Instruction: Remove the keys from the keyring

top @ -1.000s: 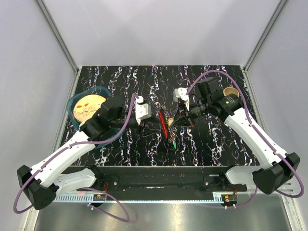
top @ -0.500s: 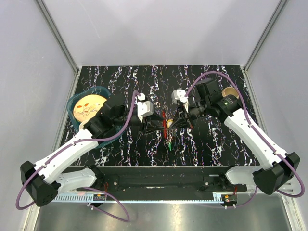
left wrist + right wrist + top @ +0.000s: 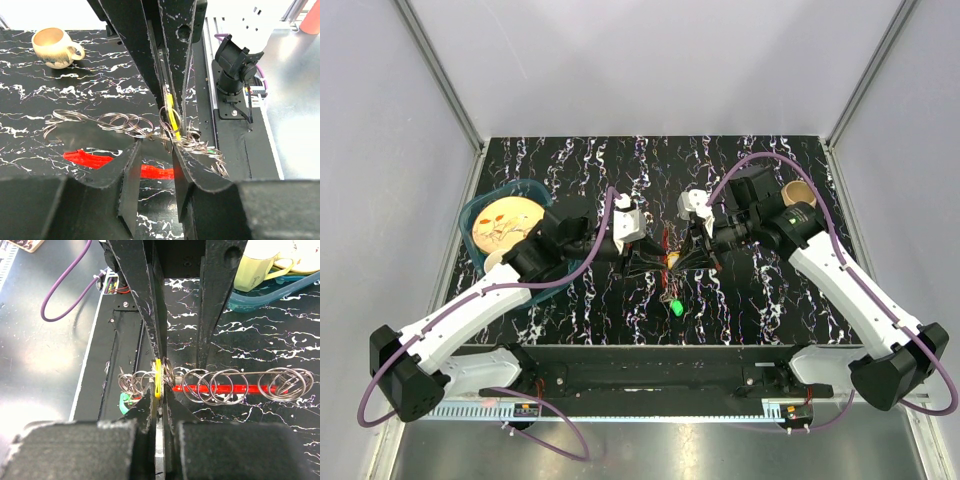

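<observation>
The keyring [image 3: 225, 385] is a chain of grey metal loops with a red piece [image 3: 252, 388] under it, also visible in the left wrist view as the loops [image 3: 117, 121]. My right gripper [image 3: 159, 392] [image 3: 682, 260] is shut on a yellow-headed key [image 3: 158, 375] and a silver blade at the chain's end. A green-headed key [image 3: 676, 307] [image 3: 125, 402] hangs from more loops just beyond. My left gripper [image 3: 155, 146] [image 3: 655, 262] faces the right one, jaws apart, its fingertips [image 3: 134, 144] at the loops beside the yellow-headed key [image 3: 172, 112].
A teal tray [image 3: 470, 215] with a patterned plate and a pale mug [image 3: 252, 270] sits at the left. A tan cup [image 3: 800, 190] [image 3: 55, 46] stands at the back right. The table's front edge and arm bases lie close in front of the green key.
The left arm has moved right until its fingers meet the right gripper at the keys, and its jaws have narrowed. The right gripper has stayed shut, barely moving.
</observation>
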### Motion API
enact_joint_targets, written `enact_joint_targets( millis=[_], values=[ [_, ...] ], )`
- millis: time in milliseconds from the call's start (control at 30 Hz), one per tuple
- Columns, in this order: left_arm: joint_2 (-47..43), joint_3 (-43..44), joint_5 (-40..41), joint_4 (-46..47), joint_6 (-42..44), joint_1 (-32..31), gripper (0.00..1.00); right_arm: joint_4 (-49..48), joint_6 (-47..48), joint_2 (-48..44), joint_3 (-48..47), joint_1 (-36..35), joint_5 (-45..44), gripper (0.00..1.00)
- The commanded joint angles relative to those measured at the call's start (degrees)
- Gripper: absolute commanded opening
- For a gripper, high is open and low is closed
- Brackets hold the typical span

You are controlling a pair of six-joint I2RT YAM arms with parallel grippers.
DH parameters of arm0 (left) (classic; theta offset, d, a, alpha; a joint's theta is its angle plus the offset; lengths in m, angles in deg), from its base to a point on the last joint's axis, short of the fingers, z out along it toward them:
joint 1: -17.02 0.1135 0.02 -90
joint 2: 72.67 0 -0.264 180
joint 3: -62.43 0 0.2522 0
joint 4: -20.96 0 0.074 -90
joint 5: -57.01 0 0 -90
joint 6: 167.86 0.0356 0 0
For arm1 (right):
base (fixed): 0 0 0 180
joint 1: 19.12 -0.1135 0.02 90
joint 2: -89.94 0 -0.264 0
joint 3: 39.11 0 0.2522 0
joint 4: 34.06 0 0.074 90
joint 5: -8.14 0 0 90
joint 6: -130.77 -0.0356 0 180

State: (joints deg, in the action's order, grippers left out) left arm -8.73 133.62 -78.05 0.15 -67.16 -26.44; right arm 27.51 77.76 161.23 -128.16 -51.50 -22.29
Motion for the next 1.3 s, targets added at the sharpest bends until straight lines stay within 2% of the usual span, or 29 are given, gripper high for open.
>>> enact_joint_targets(
  millis=[0, 333, 367, 500, 767, 900, 1233, 1267],
  values=[
    [-0.1, 3.1, -2.5, 3.0, 0.6, -0.5, 0.32, -3.4, -0.9, -1.6, -0.1, -0.6, 0.8, 0.0],
    [-0.2, 3.4, -2.1, 2.5, 0.9, -1.1, 0.26, -5.5, -3.6, -1.9, 0.7, -0.8, 0.0, 0.0],
    [-0.1, 3.4, -1.9, 2.4, 0.8, -1.2, 0.24, -5.5, -3.9, -1.9, 0.7, -0.9, -0.1, 0.0],
    [-0.3, 3.4, -1.0, 0.5, 1.8, -1.5, 0.0, -6.2, -5.3, -2.6, 0.8, -0.8, -2.8, 0.0],
    [-3.7, 0.9, 1.9, -1.3, 1.7, -1.3, 0.0, -9.7, -13.1, -6.7, 5.3, -0.9, -13.1, 0.0],
    [-4.6, -0.3, 1.2, -0.1, -0.7, -0.7, 0.0, -10.7, -14.5, -8.1, 7.6, -0.9, -14.0, 0.0],
    [-7.8, -4.4, 3.1, 13.3, -10.3, -0.4, 0.0, -27.0, -27.3, -11.3, 19.1, -0.8, -12.3, 0.0],
    [-7.9, -5.0, 3.1, 13.9, -10.5, -0.4, 0.0, -28.4, -28.2, -11.4, 20.2, -0.8, -12.3, 0.02]
  ],
)
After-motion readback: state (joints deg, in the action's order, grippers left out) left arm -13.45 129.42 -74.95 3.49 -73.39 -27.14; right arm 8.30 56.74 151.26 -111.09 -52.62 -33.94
